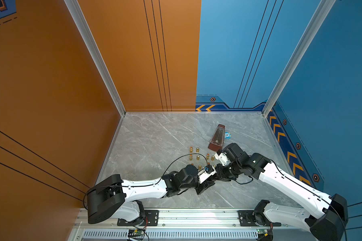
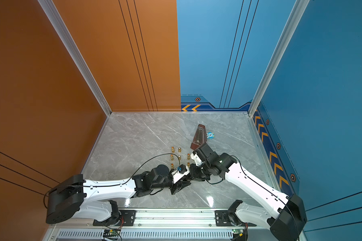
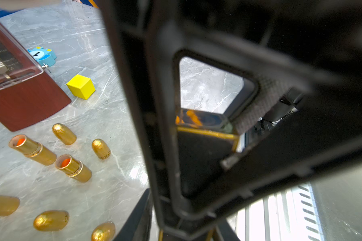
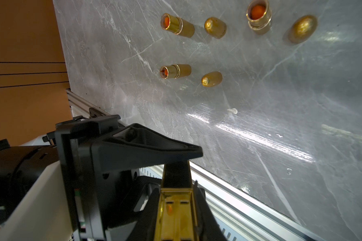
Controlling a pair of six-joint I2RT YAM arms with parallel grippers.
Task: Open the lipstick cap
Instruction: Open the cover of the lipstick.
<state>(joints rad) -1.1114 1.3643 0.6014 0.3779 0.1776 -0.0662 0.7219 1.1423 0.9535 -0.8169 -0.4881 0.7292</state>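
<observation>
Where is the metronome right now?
In both top views, the metronome is on the table's right half, blue toy beside it, lipsticks left of its base.

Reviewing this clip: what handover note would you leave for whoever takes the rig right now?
Right gripper: shut on the lipstick, near the table's front.
Left gripper: fingers on either side of the lipstick's far end; a firm grip cannot be confirmed.
Done: several opened lipsticks sit on the table with loose caps beside them.
Left to do: secure the far end and pull apart; this one's cap is not visibly off.
</observation>
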